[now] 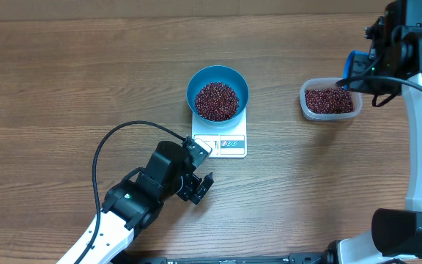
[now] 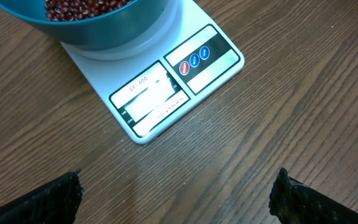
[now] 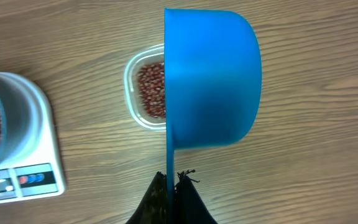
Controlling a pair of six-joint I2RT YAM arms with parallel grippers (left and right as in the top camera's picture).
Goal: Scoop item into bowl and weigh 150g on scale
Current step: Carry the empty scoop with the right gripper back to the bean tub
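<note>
The blue bowl (image 1: 217, 79) stands on the white scale (image 1: 222, 144), holding a heap of dark red-brown beans (image 1: 217, 100). My left gripper (image 1: 201, 185) hovers open over bare wood just in front of the scale (image 2: 166, 87), its fingertips (image 2: 61, 194) wide apart with nothing between them. The bowl's wall (image 2: 110, 31) shows at the top left of the left wrist view. My right gripper (image 3: 174, 185) is shut on the thin handle of a small blue scoop (image 3: 213, 81). The scoop is turned on its side by the tub, its inside hidden.
A clear plastic tub (image 1: 306, 101) of more beans (image 3: 151, 90) sits right of the scale, under the right arm. The left arm's black cable (image 1: 105, 147) loops over the table at front left. Bare wood surrounds the scale.
</note>
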